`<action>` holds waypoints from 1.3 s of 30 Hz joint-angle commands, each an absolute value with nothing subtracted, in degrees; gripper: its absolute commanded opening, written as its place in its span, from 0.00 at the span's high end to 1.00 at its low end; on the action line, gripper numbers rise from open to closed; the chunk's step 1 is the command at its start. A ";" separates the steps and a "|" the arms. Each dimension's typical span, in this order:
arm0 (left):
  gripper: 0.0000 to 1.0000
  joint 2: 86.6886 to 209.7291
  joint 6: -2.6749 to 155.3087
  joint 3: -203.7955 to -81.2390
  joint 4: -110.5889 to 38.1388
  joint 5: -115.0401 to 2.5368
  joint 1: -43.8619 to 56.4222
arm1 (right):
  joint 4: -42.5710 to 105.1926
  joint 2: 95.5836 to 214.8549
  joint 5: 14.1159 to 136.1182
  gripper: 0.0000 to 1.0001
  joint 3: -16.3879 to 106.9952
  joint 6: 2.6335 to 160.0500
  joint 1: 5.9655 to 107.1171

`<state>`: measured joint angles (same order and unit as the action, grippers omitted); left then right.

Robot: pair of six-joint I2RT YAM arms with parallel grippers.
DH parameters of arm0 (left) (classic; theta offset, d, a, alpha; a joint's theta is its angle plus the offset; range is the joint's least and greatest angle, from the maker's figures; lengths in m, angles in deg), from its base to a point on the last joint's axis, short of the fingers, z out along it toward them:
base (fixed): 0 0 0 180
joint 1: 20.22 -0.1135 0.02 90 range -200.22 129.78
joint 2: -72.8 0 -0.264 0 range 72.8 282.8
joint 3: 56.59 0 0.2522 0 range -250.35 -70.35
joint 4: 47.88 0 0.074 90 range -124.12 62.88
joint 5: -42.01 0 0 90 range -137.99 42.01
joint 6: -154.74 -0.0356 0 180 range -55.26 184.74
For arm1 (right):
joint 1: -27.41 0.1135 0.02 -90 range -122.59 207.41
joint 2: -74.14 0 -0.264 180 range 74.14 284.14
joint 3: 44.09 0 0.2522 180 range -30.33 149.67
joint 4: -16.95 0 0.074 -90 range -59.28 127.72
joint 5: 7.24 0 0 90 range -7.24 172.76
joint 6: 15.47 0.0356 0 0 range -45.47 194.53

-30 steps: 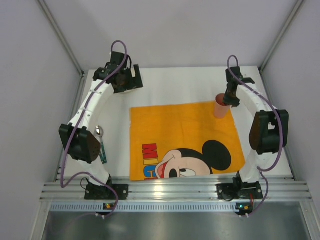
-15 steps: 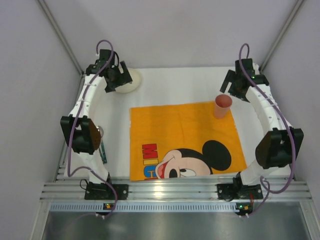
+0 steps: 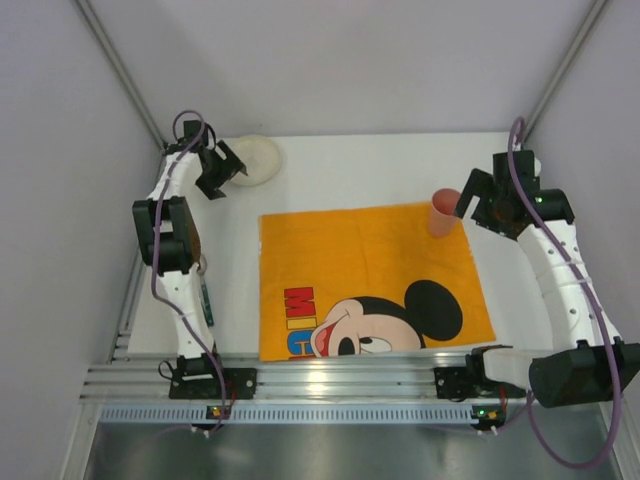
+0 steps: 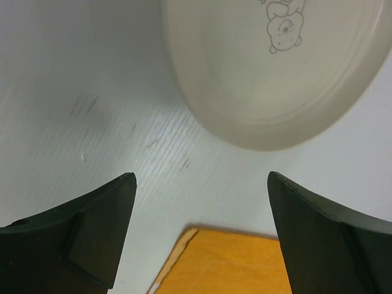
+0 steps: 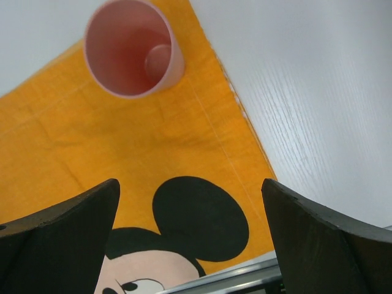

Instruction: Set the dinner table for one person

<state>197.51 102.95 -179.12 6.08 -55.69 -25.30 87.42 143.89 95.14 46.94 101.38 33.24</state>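
Note:
The dinner table is a white top with an orange Mickey Mouse cloth spread in its middle. A pink cup stands upright on the cloth's far right corner. A cream plate lies on the table at the far left. My left gripper hangs open just left of the plate, holding nothing. In the left wrist view the plate lies ahead of the open gripper. My right gripper is open, just right of the cup and apart from it. The cup shows empty in the right wrist view.
A spoon with a green handle lies on the table left of the cloth, partly hidden behind my left arm. Metal rails run along the near edge. Grey walls close in the left, right and far sides.
My right gripper opened, let go of the pink cup and drew back to the right. My left gripper moved left off the plate, which now shows.

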 commanded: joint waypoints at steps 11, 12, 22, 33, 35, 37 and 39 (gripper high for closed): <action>0.18 208.85 109.12 -187.77 -1.25 -52.91 -25.05 | 92.41 142.61 95.06 0.00 46.66 102.74 33.21; 0.22 209.90 109.21 -188.12 -1.51 -52.83 -25.14 | 92.50 142.69 95.06 0.00 46.75 102.74 33.13; 1.00 217.91 110.70 -196.21 -0.63 -60.01 -25.32 | 94.17 144.27 94.45 0.00 48.86 103.18 33.13; 1.00 194.83 106.49 -176.80 -17.42 -86.45 -23.13 | 94.88 146.11 95.15 0.00 53.24 102.13 33.13; 1.00 191.56 103.87 -171.63 -17.07 -89.11 -21.11 | 94.88 147.17 95.32 0.00 54.74 101.43 33.13; 1.00 186.46 101.40 -167.84 -15.85 -91.14 -19.70 | 94.88 149.10 95.41 0.00 57.46 100.98 33.13; 1.00 181.56 97.62 -162.04 -13.92 -91.85 -15.75 | 94.88 150.86 95.50 0.00 60.00 100.37 33.13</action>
<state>191.10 103.89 -166.66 -11.73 -83.91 -20.45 95.20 148.97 94.77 55.10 101.88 33.24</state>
